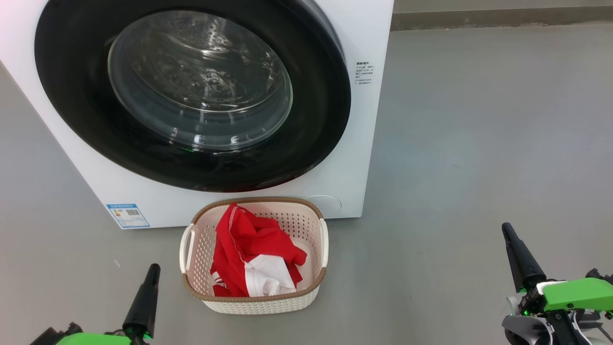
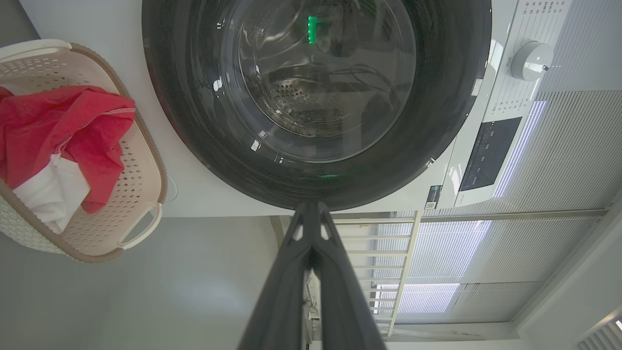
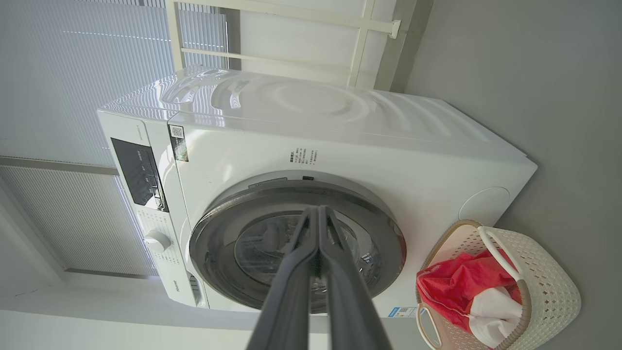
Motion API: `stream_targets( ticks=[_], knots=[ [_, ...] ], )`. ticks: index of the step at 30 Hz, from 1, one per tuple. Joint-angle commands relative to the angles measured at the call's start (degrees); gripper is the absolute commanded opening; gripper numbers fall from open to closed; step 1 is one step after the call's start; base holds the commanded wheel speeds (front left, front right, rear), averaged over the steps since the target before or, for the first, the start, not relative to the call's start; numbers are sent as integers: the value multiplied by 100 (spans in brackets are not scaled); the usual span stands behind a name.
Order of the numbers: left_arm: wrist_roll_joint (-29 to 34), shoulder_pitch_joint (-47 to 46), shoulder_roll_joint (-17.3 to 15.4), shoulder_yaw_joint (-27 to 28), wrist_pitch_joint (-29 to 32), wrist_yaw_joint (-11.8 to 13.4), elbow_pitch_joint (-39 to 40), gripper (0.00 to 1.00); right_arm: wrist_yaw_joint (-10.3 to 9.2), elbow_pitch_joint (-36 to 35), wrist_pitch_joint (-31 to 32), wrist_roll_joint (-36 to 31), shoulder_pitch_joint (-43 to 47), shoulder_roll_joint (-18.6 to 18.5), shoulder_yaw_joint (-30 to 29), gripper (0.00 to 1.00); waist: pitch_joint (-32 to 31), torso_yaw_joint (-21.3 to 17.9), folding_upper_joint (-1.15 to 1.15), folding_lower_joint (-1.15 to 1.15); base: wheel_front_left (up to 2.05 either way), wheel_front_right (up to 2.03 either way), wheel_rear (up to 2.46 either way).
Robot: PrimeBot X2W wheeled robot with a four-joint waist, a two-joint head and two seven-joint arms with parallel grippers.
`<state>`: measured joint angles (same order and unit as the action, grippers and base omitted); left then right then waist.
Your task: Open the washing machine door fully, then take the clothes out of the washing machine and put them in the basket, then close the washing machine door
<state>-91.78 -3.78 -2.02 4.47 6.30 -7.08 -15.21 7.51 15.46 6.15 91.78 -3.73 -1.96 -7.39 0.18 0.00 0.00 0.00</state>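
Observation:
The white washing machine (image 1: 354, 143) stands ahead with its black-rimmed round door (image 1: 316, 120) shut against its front, the steel drum visible through the glass. On the floor before it sits the cream basket (image 1: 313, 225), holding the red and white clothes (image 1: 249, 249). My left gripper (image 1: 153, 268) is shut at the lower left, left of the basket and apart from it. My right gripper (image 1: 506, 229) is shut at the lower right, well clear of the basket. The door (image 2: 452, 97) and clothes (image 2: 63, 131) show in the left wrist view; the door (image 3: 388, 238) and basket (image 3: 549, 282) in the right wrist view.
Grey floor (image 1: 479, 143) spreads to the right of the machine up to a wall base (image 1: 503, 19). A blue label (image 1: 128, 215) sits low on the machine's front. The control panel and dial (image 2: 532, 59) are at the machine's top; window blinds lie behind.

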Motion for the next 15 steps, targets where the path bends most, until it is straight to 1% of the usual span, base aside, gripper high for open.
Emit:
stream_targets(
  ticks=[1, 15],
  knots=[
    [-38, -241, -86, 206, 19, -41, 115, 0, -2, -144, 34, 39, -245, -92, 87, 0, 0, 0, 0, 0, 0, 0, 0],
    [-39, -241, -86, 206, 19, -41, 115, 0, -2, -144, 34, 40, -245, -92, 87, 0, 0, 0, 0, 0, 0, 0, 0]
  ],
)
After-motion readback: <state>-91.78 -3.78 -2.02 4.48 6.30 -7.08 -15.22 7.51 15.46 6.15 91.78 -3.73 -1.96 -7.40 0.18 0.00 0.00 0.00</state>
